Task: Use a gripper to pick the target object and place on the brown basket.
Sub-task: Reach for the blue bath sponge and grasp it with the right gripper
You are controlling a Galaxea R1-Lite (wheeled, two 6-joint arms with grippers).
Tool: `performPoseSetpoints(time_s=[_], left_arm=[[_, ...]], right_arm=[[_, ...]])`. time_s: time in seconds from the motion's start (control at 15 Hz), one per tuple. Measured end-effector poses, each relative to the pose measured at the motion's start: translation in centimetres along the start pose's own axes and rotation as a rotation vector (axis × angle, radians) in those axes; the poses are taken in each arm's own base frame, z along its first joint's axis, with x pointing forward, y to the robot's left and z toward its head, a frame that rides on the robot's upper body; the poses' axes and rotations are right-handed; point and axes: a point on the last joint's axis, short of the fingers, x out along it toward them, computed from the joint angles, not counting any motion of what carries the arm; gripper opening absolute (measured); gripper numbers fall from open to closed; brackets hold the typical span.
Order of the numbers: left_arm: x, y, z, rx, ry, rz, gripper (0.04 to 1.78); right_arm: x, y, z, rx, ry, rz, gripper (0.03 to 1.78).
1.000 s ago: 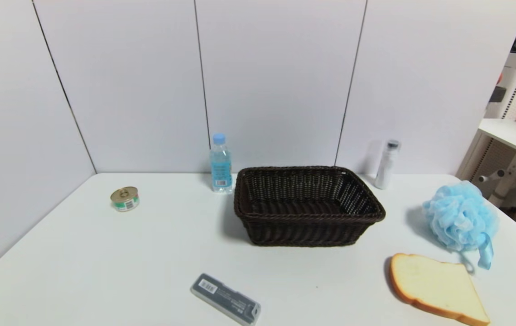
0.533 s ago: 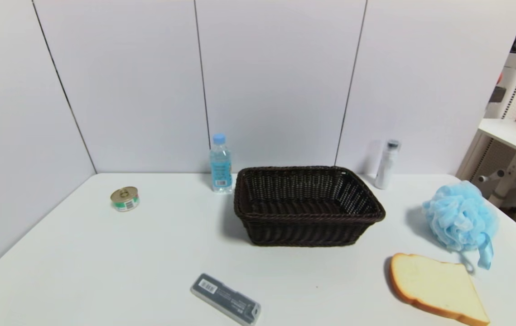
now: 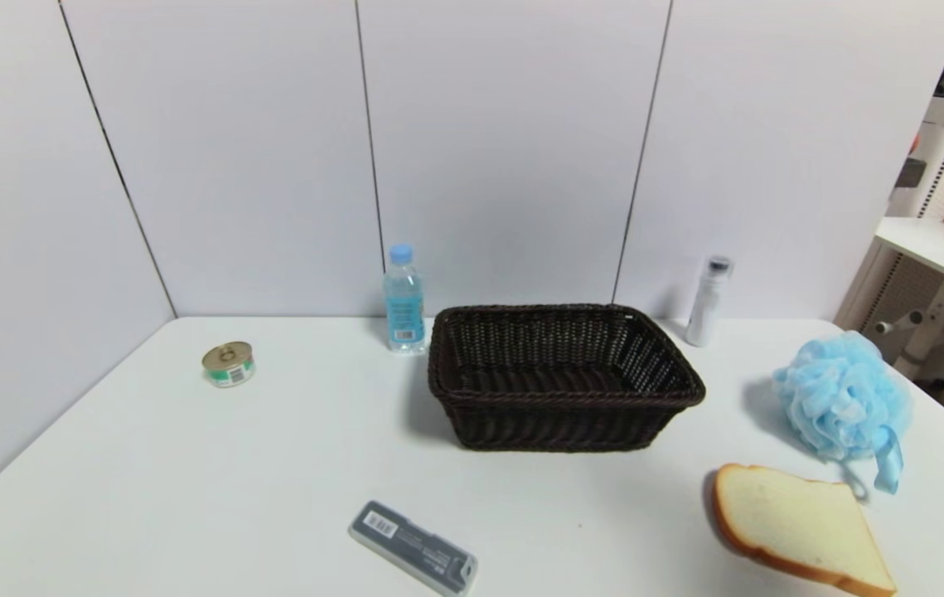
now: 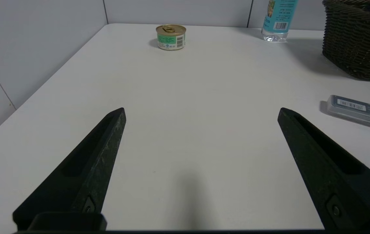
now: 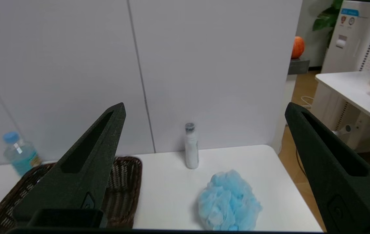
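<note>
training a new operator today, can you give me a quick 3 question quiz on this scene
1. True or false: the blue bath pouf already lies inside the brown basket.
2. Which item lies nearest the pouf? A. tin can B. bread slice C. water bottle
3. Fill in: the right gripper has its fingers ____, with the pouf in view between them.

Key
1. False. The pouf sits on the white table, on the robot's right of the basket, which holds nothing.
2. B
3. open. The left gripper is open too, over bare table on the can's side.
</note>
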Motion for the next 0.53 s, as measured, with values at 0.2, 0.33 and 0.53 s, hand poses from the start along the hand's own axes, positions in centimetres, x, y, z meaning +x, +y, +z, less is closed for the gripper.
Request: performPoseSetpoints(time_s=[0.2, 0.33, 0.53], left_arm=[[0.0, 0.0, 0.0, 0.0, 0.0, 0.0, 1.69], [0.0, 0.0, 0.0, 0.0, 0.0, 0.0, 1.69], [0.0, 0.0, 0.0, 0.0, 0.0, 0.0, 1.69]], right_arm=[[7.3, -0.9, 0.2, -0.015, 0.093, -0.069, 1.69], [11.4, -2.1, -2.1, -0.025, 0.221, -0.116, 1.69], [15.9, -3.8, -6.7, -0.018, 0.442, -0.16, 1.69]])
